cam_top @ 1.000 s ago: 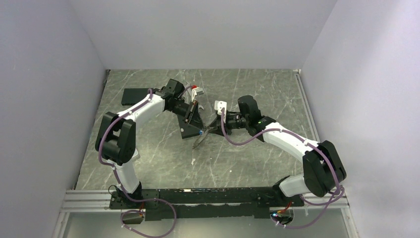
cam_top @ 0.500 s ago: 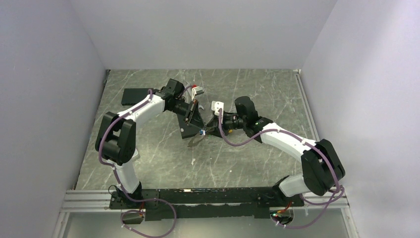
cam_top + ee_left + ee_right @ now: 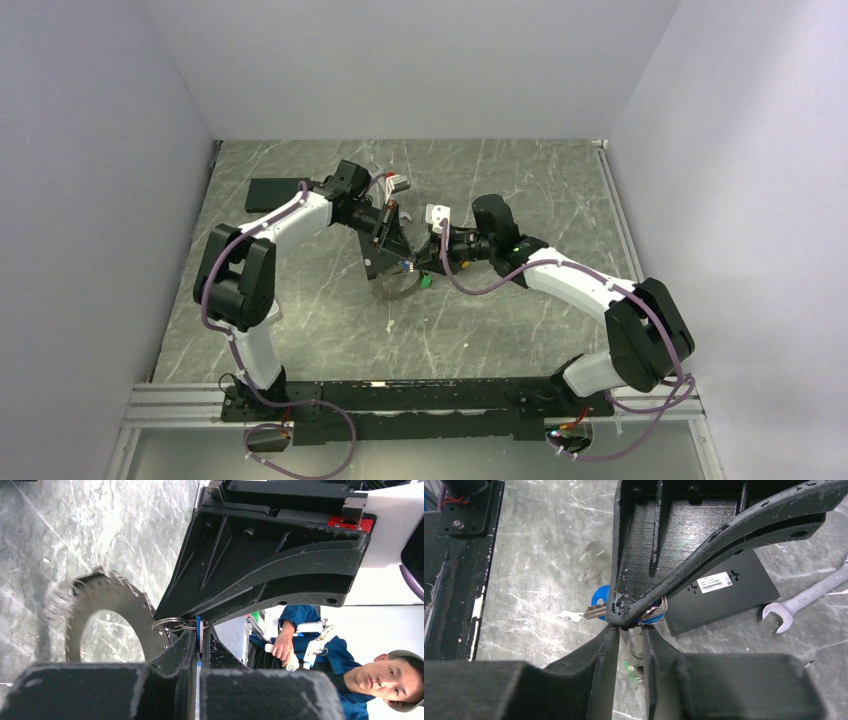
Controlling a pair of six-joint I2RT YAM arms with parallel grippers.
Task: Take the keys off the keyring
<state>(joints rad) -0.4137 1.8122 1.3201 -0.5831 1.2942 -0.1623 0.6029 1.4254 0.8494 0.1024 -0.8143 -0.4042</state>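
Note:
My left gripper (image 3: 392,238) (image 3: 200,632) is shut on the blue key (image 3: 198,629), whose blue head shows in the right wrist view (image 3: 599,596). Thin wire rings (image 3: 176,625) hang from that key and carry the big toothed grey keyring (image 3: 116,592) (image 3: 395,287), which is blurred from swinging. The green key (image 3: 425,281) (image 3: 630,667) dangles blurred below. My right gripper (image 3: 421,265) (image 3: 630,630) sits right under the left one's fingertips. Its jaws stand a little apart with nothing pinched between them.
A black box (image 3: 724,587) (image 3: 380,262) lies just beyond the grippers. A silver spanner (image 3: 805,599) lies to its right. A white scrap (image 3: 568,615) lies on the marble. A flat black slab (image 3: 272,192) lies at the far left. Walls close three sides.
My right gripper moved slightly left and closed a little. The ring still swings below the blue key.

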